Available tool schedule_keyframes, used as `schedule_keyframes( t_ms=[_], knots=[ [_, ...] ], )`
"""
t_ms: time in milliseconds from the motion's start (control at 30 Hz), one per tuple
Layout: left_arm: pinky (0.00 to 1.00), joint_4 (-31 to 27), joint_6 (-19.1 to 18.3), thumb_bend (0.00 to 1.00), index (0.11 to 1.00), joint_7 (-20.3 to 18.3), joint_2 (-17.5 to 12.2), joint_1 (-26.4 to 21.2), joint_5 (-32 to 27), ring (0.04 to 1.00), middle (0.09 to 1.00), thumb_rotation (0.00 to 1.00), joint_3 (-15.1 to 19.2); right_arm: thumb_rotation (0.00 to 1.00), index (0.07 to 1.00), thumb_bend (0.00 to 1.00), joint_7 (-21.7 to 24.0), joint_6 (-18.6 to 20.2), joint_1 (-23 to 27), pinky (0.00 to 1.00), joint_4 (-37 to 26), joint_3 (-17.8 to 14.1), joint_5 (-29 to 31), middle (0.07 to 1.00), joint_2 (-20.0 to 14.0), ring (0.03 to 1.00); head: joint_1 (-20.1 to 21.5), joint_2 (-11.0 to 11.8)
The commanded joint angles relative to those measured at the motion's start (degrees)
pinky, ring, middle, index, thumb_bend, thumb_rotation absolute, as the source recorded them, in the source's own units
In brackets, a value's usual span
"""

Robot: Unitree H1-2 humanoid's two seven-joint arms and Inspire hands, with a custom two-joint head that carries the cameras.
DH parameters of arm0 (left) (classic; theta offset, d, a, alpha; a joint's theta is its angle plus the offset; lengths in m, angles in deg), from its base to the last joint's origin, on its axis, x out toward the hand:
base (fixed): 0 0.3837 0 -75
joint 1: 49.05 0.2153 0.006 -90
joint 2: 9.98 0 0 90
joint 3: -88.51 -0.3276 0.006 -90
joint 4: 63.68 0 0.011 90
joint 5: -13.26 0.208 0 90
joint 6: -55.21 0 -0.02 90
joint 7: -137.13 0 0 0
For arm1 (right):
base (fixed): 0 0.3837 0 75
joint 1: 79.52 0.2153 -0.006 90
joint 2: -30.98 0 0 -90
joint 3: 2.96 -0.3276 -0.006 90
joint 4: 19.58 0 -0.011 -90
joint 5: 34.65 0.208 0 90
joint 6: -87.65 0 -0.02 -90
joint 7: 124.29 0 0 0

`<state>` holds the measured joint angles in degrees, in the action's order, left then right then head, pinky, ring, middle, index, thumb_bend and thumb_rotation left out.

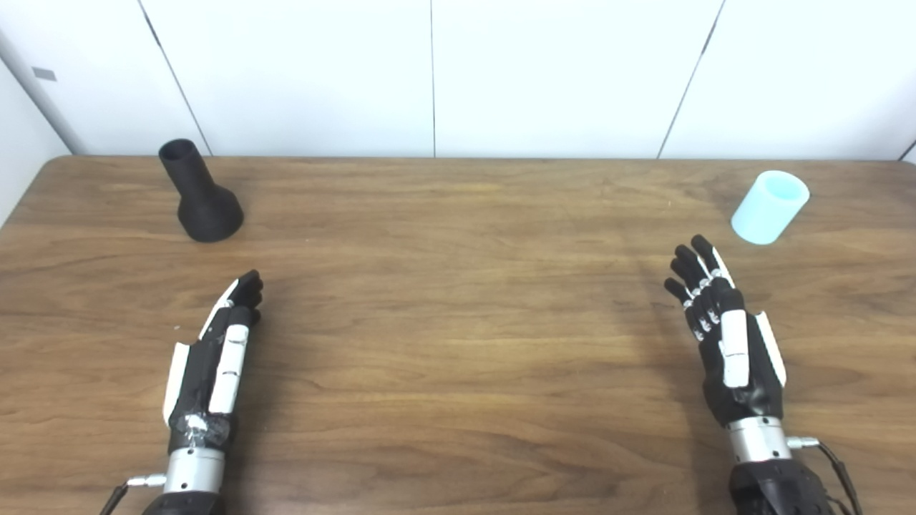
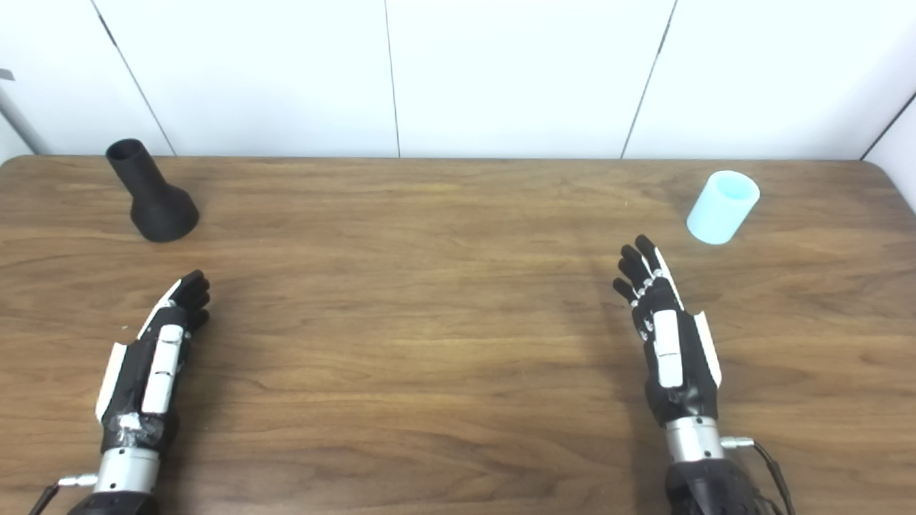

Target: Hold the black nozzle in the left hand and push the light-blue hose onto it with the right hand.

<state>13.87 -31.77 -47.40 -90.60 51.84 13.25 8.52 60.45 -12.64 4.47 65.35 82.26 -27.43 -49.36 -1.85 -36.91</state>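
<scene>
Black nozzle (image 1: pixel 202 194) stands upright (narrow end up).

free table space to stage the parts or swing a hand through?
The widest bare wood lies between the left hand and right hand, running back to the wall. It is tighter at the far corners: black nozzle far left, light-blue hose far right, just ahead of the right fingertips.
</scene>
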Motion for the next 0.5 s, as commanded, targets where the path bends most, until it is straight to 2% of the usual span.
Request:
schedule_keyframes(
  t_ms=[0,467],
  knots=[
    [0.93,0.51,-0.49,0.41,0.906,-0.28,-0.95,3.24,0.43,0.931,0.923,0.84,-1.00,1.00,0.945,0.56,0.36,-0.68,-2.41,0.90,4.25,0.25,0.35,0.932,0.33,0.938,-0.04,-0.07],
    [0.93,0.41,-0.37,0.41,0.912,-0.28,-1.07,3.18,0.72,0.931,0.924,0.84,-1.06,0.98,0.939,0.55,0.30,-0.68,-2.26,0.90,4.34,0.23,0.38,0.930,0.34,0.938,-0.38,-0.17]
  ],
)
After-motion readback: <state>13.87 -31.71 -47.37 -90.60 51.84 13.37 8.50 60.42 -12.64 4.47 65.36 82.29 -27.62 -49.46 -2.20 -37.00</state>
